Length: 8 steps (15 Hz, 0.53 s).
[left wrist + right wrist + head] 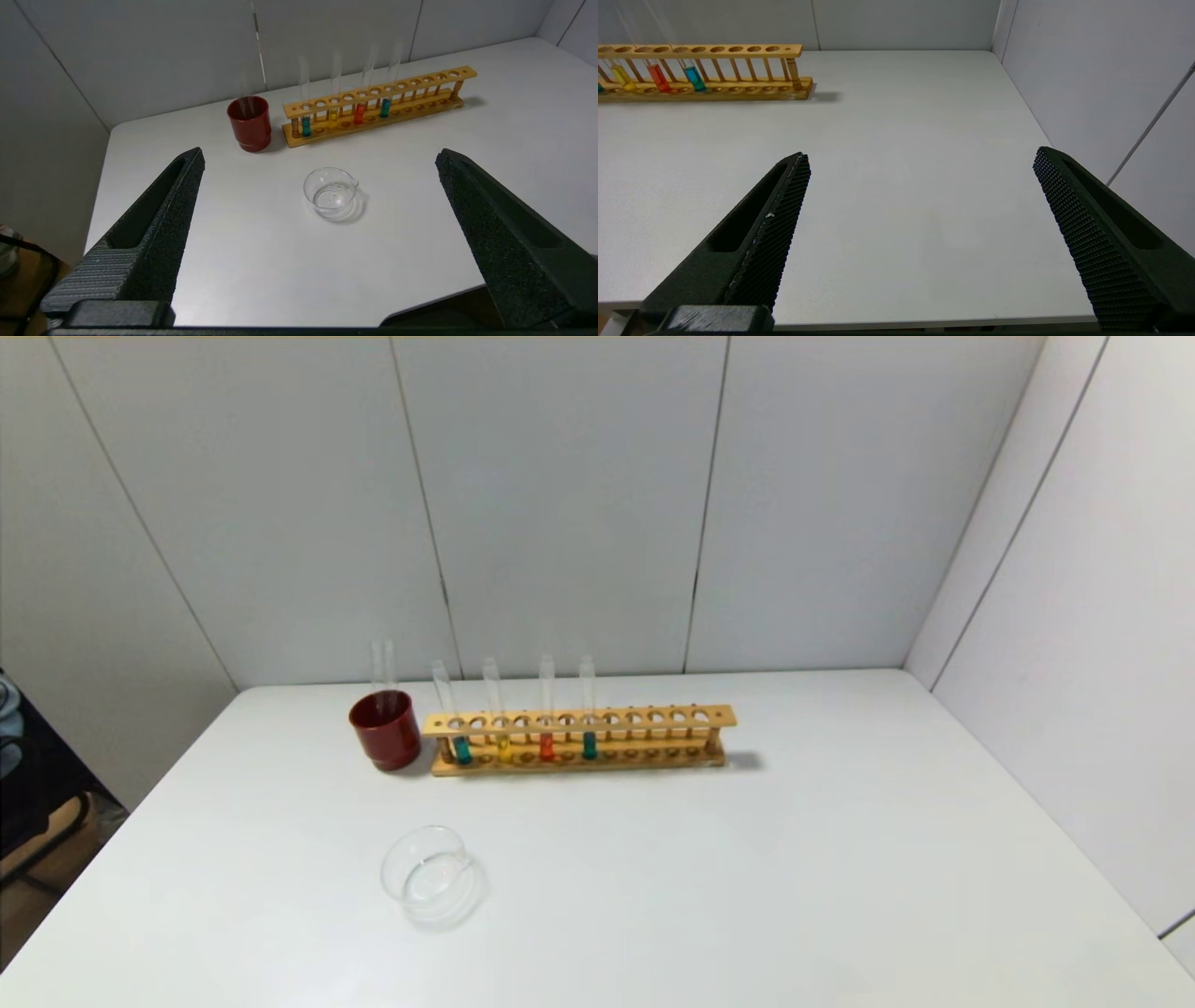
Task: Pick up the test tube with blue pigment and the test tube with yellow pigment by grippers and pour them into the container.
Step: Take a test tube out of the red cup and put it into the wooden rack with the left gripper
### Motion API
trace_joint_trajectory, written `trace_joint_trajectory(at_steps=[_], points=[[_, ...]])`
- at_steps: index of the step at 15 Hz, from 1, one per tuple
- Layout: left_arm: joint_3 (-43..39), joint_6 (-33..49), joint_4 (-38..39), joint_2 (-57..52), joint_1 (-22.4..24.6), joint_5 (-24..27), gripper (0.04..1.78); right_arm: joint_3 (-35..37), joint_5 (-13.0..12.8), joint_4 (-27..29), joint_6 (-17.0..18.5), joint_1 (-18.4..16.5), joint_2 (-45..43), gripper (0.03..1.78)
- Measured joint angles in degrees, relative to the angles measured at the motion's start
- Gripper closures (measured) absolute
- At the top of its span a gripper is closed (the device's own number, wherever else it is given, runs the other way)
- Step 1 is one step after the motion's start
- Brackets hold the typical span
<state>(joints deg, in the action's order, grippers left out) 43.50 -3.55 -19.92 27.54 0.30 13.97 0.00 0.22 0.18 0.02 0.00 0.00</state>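
Note:
A wooden rack (579,739) stands at the back of the white table with several tubes in it. The test tube with blue pigment (462,749) is at the rack's left end, next to the red cup; it also shows in the left wrist view (306,126). The test tube with yellow pigment (504,748) stands just right of it (333,114) (621,78). The container (429,875), a clear glass dish, sits in front of the rack (331,193). My left gripper (320,151) is open and empty, well short of the dish. My right gripper (920,153) is open and empty over bare table.
A dark red cup (386,729) with clear tubes in it stands left of the rack. An orange-red tube (546,747) and a darker green-teal tube (589,745) stand further right in the rack. Grey walls close the back and right. Neither gripper shows in the head view.

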Motion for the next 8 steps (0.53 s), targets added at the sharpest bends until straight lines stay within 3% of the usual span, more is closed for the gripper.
trace_joint_trajectory(at_steps=[8], points=[[4.95, 0.49, 14.17, 30.06, -1.34, 0.49, 0.07, 0.0, 0.02, 0.0, 0.02, 0.0, 0.0, 0.06]])
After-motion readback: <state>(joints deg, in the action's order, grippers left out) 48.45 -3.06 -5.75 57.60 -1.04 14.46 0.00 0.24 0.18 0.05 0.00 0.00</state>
